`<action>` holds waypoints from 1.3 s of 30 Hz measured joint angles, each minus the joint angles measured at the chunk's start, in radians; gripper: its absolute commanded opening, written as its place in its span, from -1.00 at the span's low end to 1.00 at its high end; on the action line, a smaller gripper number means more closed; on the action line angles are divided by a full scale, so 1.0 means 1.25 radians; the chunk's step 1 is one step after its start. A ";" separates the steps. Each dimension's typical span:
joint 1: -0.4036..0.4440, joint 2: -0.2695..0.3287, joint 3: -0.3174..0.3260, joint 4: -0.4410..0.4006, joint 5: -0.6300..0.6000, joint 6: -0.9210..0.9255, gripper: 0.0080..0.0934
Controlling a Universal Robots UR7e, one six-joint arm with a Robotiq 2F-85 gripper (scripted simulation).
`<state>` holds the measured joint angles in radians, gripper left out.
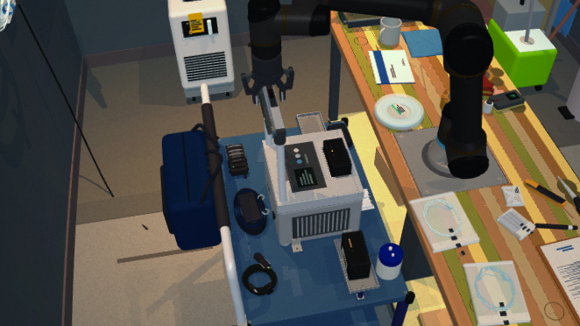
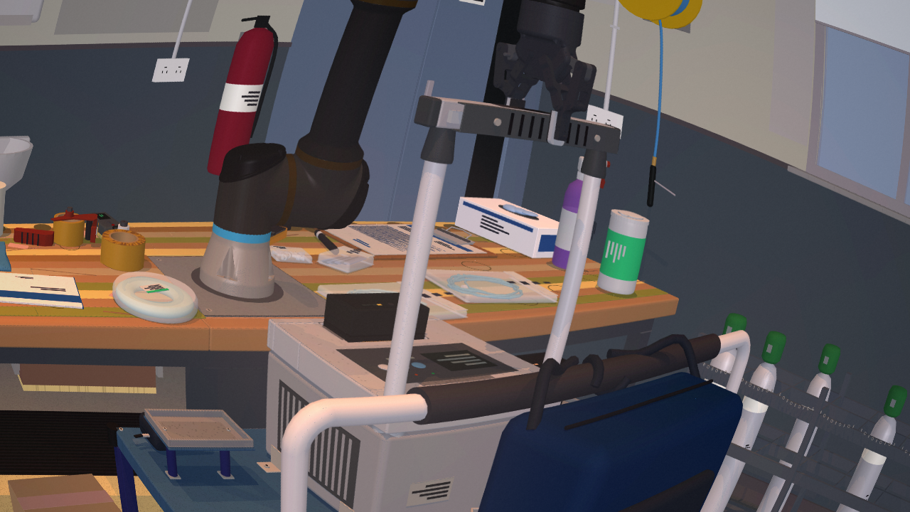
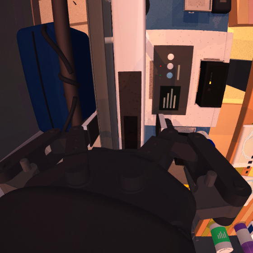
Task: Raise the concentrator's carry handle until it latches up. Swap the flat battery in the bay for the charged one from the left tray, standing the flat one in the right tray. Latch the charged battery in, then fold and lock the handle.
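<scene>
On the blue cart, the white concentrator (image 1: 313, 184) stands with its carry handle (image 2: 517, 124) raised upright on two pale posts. A black battery (image 1: 336, 157) sits in the bay on its top, showing a small amber light. Another black battery (image 1: 355, 255) stands in the tray at the cart's near end, and the tray (image 1: 310, 122) at the far end is empty. My gripper (image 2: 552, 89) is directly over the handle's grip bar, open and holding nothing. From the wrist camera I see the grip bar (image 3: 129, 70) between my fingers and the control panel (image 3: 171, 78) below.
Behind the cart a second white unit (image 1: 202, 46) stands on the floor. The workbench (image 1: 460, 144) with my arm's base runs along the right. A navy bag (image 1: 188, 188) hangs off the cart's push bar (image 1: 214, 153), and gas cylinders (image 2: 821, 395) stand beyond it.
</scene>
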<state>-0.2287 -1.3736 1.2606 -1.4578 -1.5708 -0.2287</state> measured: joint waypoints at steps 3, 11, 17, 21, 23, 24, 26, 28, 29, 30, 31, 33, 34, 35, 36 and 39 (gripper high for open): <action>0.000 0.000 0.000 0.000 0.000 0.000 0.41; 0.000 0.000 0.000 0.000 0.000 0.000 0.41; 0.000 0.001 -0.006 0.006 0.000 0.000 0.41; 0.000 0.003 -0.023 0.022 0.000 0.000 0.41; 0.000 0.004 -0.036 0.033 0.000 0.000 0.41; 0.000 0.005 -0.044 0.039 0.000 0.000 0.41; 0.000 0.007 -0.060 0.053 0.000 0.000 0.41; 0.000 0.010 -0.077 0.068 0.000 0.000 0.41; 0.000 0.011 -0.086 0.075 0.000 0.000 0.41; 0.000 0.013 -0.094 0.082 0.000 0.000 0.41; 0.000 0.014 -0.103 0.089 0.000 0.000 0.41; 0.000 0.017 -0.119 0.102 0.000 0.000 0.41; 0.000 0.018 -0.126 0.107 0.000 0.000 0.41; 0.000 0.019 -0.132 0.112 0.000 0.000 0.41; 0.000 0.020 -0.138 0.117 0.000 0.000 0.41; 0.000 0.023 -0.150 0.126 0.000 0.000 0.41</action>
<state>-0.2287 -1.3454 1.0732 -1.2998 -1.5708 -0.2287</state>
